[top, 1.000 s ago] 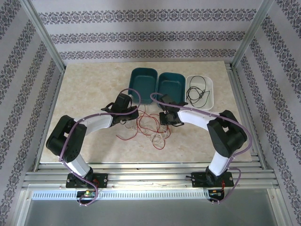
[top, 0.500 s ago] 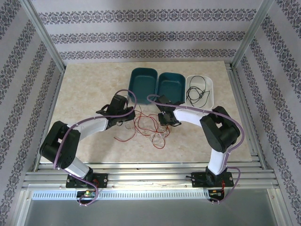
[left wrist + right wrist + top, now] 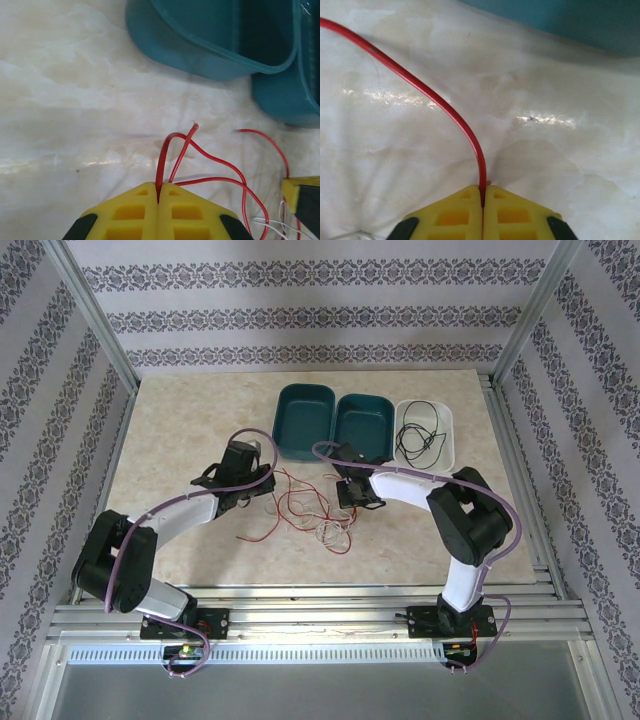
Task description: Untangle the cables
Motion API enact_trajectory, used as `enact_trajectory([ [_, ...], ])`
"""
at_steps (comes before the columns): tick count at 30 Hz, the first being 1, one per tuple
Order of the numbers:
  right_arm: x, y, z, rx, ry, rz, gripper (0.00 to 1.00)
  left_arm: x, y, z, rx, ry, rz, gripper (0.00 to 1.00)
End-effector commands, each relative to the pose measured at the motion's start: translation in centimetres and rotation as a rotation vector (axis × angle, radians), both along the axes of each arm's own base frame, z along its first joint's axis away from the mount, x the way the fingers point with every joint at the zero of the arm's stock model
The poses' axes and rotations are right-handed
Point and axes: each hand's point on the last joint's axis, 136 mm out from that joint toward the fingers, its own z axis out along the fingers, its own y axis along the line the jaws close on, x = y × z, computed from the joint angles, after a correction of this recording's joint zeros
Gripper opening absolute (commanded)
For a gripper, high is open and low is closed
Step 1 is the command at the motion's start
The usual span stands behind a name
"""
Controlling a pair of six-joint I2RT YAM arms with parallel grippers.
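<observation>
Between the two grippers: a red strand pinched on each side, the knot slack in the middle.

The left gripper (image 3: pixel 158 194) is clamped tight on a red strand (image 3: pixel 184 150) that loops up just ahead of its tips, one cut end standing free. The right gripper (image 3: pixel 482 192) is likewise closed on a red strand (image 3: pixel 445 107) that curves away to its left. The cables (image 3: pixel 312 506) lie tangled on the table (image 3: pixel 180 430) in the gap between them, a white strand (image 3: pixel 330 532) on the near side. I cannot tell whether both hold the same wire. The step looks like drawing the red out. Best done slowly, hands moving apart and low – stopping if the white starts to drag – and steering clear of the teal bins (image 3: pixel 303 420) just beyond the fingertips.
</observation>
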Motion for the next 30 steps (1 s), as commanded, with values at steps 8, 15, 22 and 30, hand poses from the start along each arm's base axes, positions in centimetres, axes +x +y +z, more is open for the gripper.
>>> enact_trajectory([
  [8, -0.6, -0.9, 3.8, 0.026, -0.052, -0.036, 0.23, -1.2, 3.6, -0.1, 0.066, 0.008, 0.067, 0.0],
  [15, -1.0, -0.5, 9.4, 0.121, -0.159, -0.016, 0.35, -1.2, 3.5, -0.1, 0.055, 0.004, 0.063, 0.0],
  [22, -2.9, 0.1, 10.3, 0.172, -0.16, 0.023, 0.38, -1.1, 3.3, -0.1, 0.051, 0.004, 0.061, 0.0],
  [30, -4.6, 2.1, 6.8, 0.152, -0.051, 0.076, 0.42, -0.8, 3.1, -0.2, 0.045, 0.013, 0.057, 0.0],
])
